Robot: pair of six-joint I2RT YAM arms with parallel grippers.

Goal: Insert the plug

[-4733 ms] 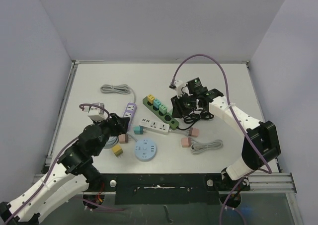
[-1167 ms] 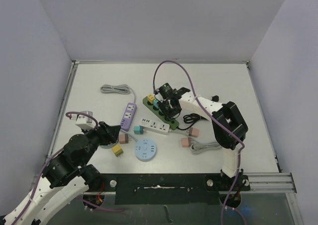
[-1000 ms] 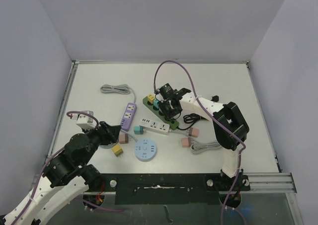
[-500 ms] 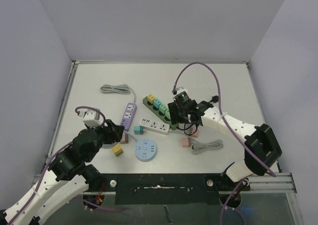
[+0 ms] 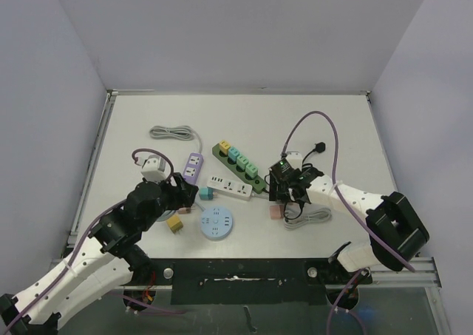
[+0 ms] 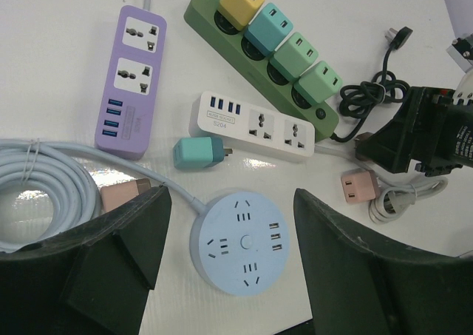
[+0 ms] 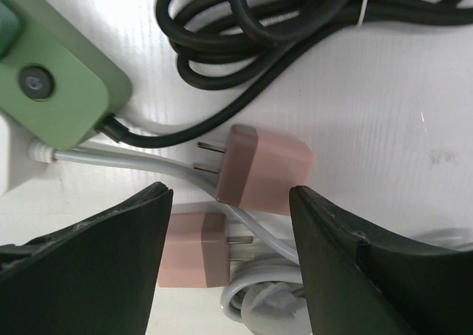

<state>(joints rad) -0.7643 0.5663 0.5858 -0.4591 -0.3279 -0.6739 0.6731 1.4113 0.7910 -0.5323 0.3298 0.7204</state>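
"Pink plug point(image 7: 262, 168): where was it?"

"Lying on the white table point(image 5: 244, 120), near the switch end of the green strip point(image 6: 201, 13), a second pink one point(image 7: 196, 250) just beside it. The right tool point(image 7: 228, 198), mostly shut over the strip a second before, had swung there and hung open above them. The left tool point(image 6: 229, 202) gaped empty. Lilac walls point(image 5: 244, 32) all round; four cube plugs point(image 6: 279, 26) sat in the strip."
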